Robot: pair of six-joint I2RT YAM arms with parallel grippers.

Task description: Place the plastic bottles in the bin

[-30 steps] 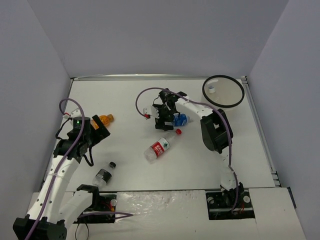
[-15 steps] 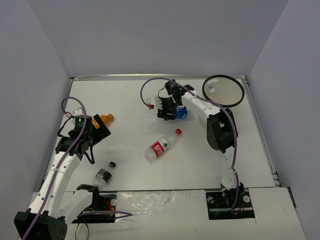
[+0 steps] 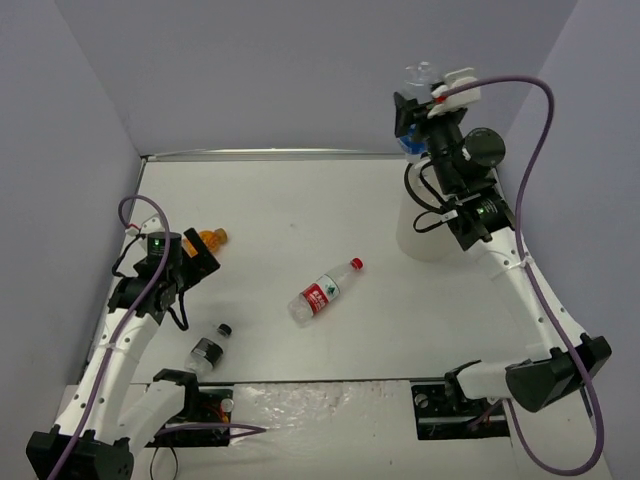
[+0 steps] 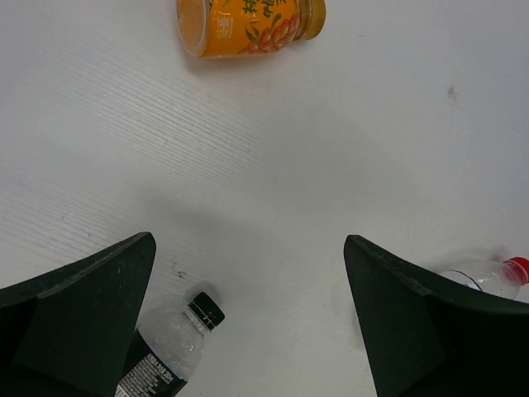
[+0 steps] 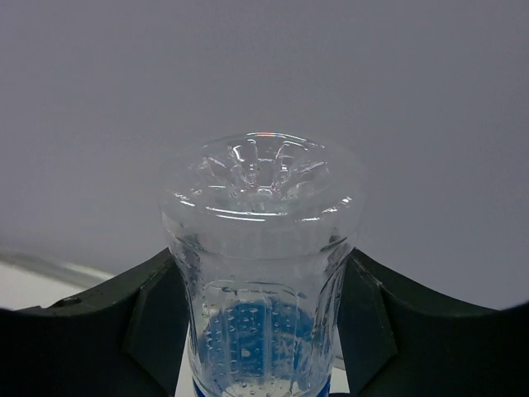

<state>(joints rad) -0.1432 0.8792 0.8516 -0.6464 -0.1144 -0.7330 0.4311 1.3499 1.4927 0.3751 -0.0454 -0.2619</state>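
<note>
Up high by the bin (image 3: 418, 238), right gripper (image 3: 425, 108) clamps the blue-labelled bottle (image 5: 263, 273); left gripper (image 4: 248, 265) gapes wide, empty, near the orange bottle (image 4: 248, 23).

Four bottles (image 3: 322, 293) (image 3: 207, 239) (image 3: 208, 350) (image 5: 263, 248), one bin (image 3: 425, 240)

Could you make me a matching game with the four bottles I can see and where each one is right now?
1. orange bottle
2. red-capped bottle
3. black-capped bottle
4. blue-labelled bottle

A. gripped in the right gripper, raised
B. lying mid-table
C. lying near the front-left edge
D. lying just beyond the left gripper

Pairs: 1-D, 2-B, 3-C, 4-A
</note>
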